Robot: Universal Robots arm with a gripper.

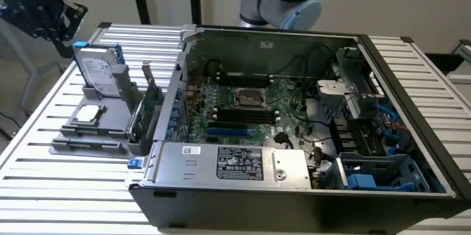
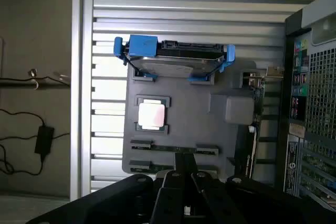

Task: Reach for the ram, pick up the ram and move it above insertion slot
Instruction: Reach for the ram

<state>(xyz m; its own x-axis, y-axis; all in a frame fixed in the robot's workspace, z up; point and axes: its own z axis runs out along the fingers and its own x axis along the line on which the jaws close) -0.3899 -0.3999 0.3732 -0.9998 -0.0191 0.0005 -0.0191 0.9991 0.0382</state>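
The ram (image 2: 173, 149) is a thin green stick standing on edge in two slots of the grey holder tray (image 2: 194, 114), near the tray's front edge (image 1: 87, 143) in the exterior view. My gripper (image 2: 186, 170) hangs high above the tray, its dark body over the ram end of the holder and well apart from the ram. In the exterior view the gripper (image 1: 37, 9) is a dark shape at the upper left, above the table. The open computer case (image 1: 294, 119) lies to the exterior view's right of the tray, with black memory slots (image 1: 243, 115) on its motherboard.
The holder tray also carries a hard drive in blue clips (image 2: 173, 56), a square processor (image 2: 152, 115) and a green expansion card with a metal bracket (image 1: 147, 108). The slatted metal table (image 1: 66, 185) runs under everything. A power supply (image 1: 228, 160) fills the case's front.
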